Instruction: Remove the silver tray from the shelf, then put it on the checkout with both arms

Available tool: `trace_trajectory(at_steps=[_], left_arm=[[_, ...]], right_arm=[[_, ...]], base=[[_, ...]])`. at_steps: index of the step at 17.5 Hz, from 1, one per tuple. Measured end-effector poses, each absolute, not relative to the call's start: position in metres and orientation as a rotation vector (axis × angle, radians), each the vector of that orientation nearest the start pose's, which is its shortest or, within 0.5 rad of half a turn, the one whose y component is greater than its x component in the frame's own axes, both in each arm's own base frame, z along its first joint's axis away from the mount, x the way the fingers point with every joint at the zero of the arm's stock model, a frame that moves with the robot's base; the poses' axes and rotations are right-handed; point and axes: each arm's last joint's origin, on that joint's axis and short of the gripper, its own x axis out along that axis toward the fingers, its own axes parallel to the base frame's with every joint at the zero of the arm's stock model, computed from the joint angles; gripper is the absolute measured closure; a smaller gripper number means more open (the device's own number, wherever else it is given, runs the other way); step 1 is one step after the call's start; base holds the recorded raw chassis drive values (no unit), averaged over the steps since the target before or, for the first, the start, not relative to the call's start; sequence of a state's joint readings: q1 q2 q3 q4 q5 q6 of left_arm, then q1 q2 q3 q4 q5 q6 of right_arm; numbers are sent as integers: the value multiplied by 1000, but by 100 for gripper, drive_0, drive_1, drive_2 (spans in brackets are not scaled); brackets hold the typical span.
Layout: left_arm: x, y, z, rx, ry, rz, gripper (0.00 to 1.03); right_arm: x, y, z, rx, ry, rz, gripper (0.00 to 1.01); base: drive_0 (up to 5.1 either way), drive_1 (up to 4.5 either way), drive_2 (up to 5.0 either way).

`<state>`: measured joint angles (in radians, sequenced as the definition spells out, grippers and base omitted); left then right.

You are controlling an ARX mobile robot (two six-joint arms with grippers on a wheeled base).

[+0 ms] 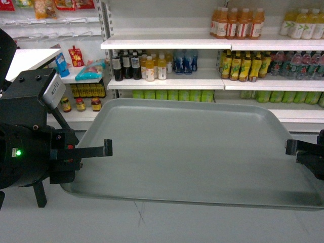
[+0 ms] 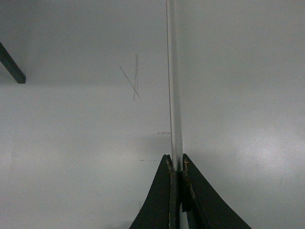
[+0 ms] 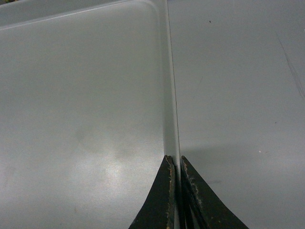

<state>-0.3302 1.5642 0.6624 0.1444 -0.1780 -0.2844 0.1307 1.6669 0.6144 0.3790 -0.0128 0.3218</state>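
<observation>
The silver tray (image 1: 192, 147) lies flat and wide across the middle of the head view, over the grey floor, with a dark shadow along its near edge. I hold it in the air. My left gripper (image 1: 107, 148) is shut on the tray's left rim and my right gripper (image 1: 289, 147) on its right rim. In the left wrist view the jaws of the left gripper (image 2: 176, 164) pinch the thin rim (image 2: 172, 71), seen edge-on. In the right wrist view the right gripper (image 3: 175, 160) clamps the rim beside the tray's floor (image 3: 81, 95). The shelf (image 1: 162, 83) stands behind.
Rows of drink bottles (image 1: 237, 23) fill the white store shelves beyond the tray's far edge. Small jars (image 1: 80, 104) and snack packets (image 1: 76, 55) sit on the shelving at the back left. Scratch marks (image 1: 139, 212) cross the floor in front of the tray.
</observation>
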Motion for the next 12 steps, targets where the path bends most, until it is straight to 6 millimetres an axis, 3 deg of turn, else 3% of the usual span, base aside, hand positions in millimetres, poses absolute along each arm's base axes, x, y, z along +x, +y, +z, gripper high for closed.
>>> trace_trajectory(at_steps=[8,12], left_arm=[[273,-88,146,-80,747,-40,100],[273,-89,147,-81,744,-40,100]], right_arm=[[292,39,123,269,689,28,98],[292,39,123,269,690,27,98]], base=[[-436,71,397],[-487,249,249]])
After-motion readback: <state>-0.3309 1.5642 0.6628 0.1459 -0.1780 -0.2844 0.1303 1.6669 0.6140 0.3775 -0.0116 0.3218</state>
